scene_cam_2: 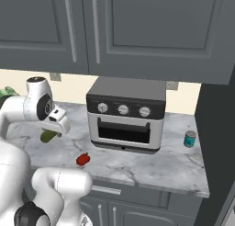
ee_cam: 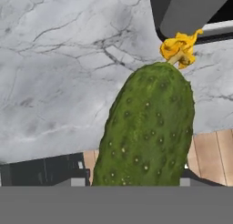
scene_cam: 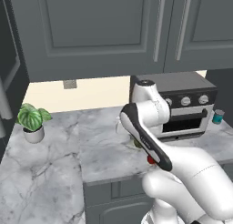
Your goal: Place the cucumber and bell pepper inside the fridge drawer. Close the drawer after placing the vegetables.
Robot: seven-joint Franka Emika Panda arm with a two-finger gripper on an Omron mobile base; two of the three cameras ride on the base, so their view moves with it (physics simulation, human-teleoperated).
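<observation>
The cucumber (ee_cam: 145,127) is bumpy and dark green with a yellow dried flower at its far end. It stands between the fingers of my gripper (ee_cam: 136,181), which is shut on its near end. In the right base view the gripper (scene_cam_2: 52,130) holds the cucumber (scene_cam_2: 48,136) low over the marble counter, left of the toaster oven. The red bell pepper (scene_cam_2: 82,159) lies on the counter near its front edge, right of the cucumber; it also peeks out beside my arm (scene_cam: 150,160). The fridge drawer is out of view.
A black and silver toaster oven (scene_cam_2: 126,112) stands at the back of the counter (scene_cam_2: 160,167). A teal can (scene_cam_2: 189,138) sits to its right and a potted plant (scene_cam: 32,120) at the far left. Grey upper cabinets (scene_cam: 91,27) hang overhead. Wooden floor (ee_cam: 211,155) shows past the counter edge.
</observation>
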